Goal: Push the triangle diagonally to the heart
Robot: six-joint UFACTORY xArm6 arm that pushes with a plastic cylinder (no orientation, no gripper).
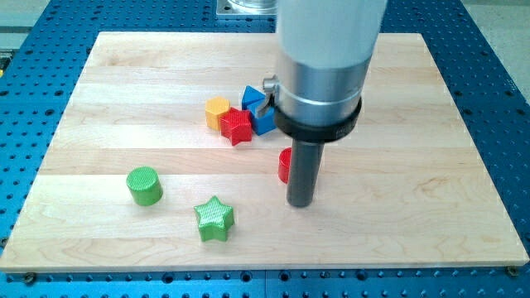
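Note:
A blue triangle [252, 97] lies near the board's middle top, in a tight cluster with a yellow hexagon [217, 111], a red star [236, 127] and a second blue block [264, 121] whose shape I cannot make out. A red block [285, 165] is mostly hidden behind my rod; its shape is unclear. My tip [300, 204] rests on the board just below and to the right of that red block, well below the triangle.
A green cylinder [144, 185] stands at the lower left and a green star [214, 218] lies to the left of my tip. The wooden board [431, 165] sits on a blue perforated table [497, 74].

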